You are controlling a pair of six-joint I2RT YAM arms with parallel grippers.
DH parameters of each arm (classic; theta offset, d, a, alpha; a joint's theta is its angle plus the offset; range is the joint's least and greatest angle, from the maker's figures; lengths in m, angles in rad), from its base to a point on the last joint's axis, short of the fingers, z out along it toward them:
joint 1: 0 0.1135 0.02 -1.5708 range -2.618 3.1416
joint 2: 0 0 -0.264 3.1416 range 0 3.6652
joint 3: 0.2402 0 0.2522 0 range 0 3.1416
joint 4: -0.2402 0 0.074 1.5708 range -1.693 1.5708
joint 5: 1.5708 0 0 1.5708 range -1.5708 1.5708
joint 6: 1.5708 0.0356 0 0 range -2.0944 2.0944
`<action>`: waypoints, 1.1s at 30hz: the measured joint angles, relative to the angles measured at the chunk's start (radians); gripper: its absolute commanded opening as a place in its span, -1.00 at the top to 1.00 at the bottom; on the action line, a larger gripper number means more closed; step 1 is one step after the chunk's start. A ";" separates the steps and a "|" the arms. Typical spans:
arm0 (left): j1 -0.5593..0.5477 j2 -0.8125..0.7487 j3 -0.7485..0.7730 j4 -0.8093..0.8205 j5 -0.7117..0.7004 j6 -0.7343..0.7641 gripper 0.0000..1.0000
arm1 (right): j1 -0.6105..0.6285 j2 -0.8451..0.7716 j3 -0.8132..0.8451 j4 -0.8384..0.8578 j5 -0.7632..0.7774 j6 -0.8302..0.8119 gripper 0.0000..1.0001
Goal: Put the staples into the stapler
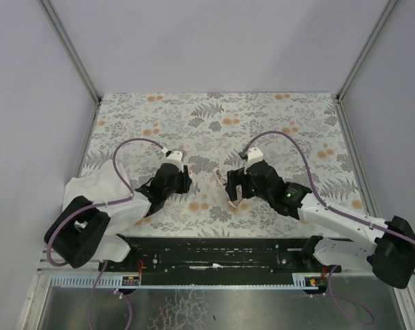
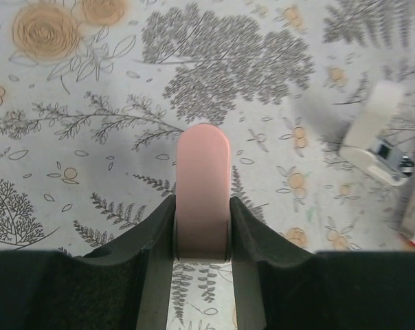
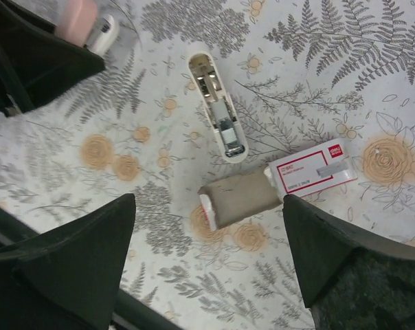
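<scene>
Two claws hang low over the flowered table (image 1: pixel 283 124), close together and nearer its front edge than its back. Beyond them the cloth runs open to the back wall and out to the metal rails on either side. The tight spot is the narrow strip between the claws.

The right claw (image 3: pixel 208 199) has its fingers spread wide and holds nothing. Right under that gap lies the staple box (image 3: pixel 310 172). Its white sleeve with the red print lies toward the claw's right finger, and the tan inner tray (image 3: pixel 238 199) is slid out toward the left finger. The box's long axis runs crosswise from finger to finger, a little tilted. I cannot tell whether staples lie in the tray.

Just beyond the box, the white stapler body (image 3: pixel 218 113) lies open with its metal channel showing. Its long axis points away from the claw, nearly square to the box, near it but apart.

The left claw (image 2: pixel 202 206) is clamped on a salmon-pink bar (image 2: pixel 203 185) that sticks straight out past its fingertips, rounded end forward. The stapler body sits off to this claw's right.
</scene>
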 measured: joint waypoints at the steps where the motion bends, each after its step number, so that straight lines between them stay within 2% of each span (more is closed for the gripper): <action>1: 0.008 0.021 0.009 -0.011 0.001 -0.005 1.00 | -0.001 0.024 0.000 0.010 0.001 -0.017 -0.80; 3: 0.023 0.067 0.032 -0.035 0.004 -0.017 0.99 | -0.005 0.084 0.000 0.031 0.006 -0.057 -0.71; 4: 0.029 0.085 0.039 -0.044 0.006 -0.023 0.92 | -0.007 0.115 0.000 0.042 0.006 -0.077 -0.66; 7: 0.042 0.120 0.052 -0.055 0.019 -0.039 0.55 | -0.014 0.205 0.000 0.077 0.003 -0.137 -0.55; 12: 0.058 0.144 0.056 -0.059 0.035 -0.055 0.07 | -0.033 0.333 0.013 0.139 -0.013 -0.208 -0.50; 17: 0.070 0.144 0.061 -0.055 0.058 -0.071 -0.19 | -0.060 0.438 0.037 0.208 -0.050 -0.261 -0.45; 23: 0.077 0.130 0.057 -0.051 0.084 -0.076 -0.33 | -0.071 0.533 0.086 0.242 -0.090 -0.308 -0.25; 33: 0.081 -0.101 -0.043 -0.039 0.130 -0.106 -0.39 | -0.103 0.610 0.108 0.298 -0.197 -0.356 0.42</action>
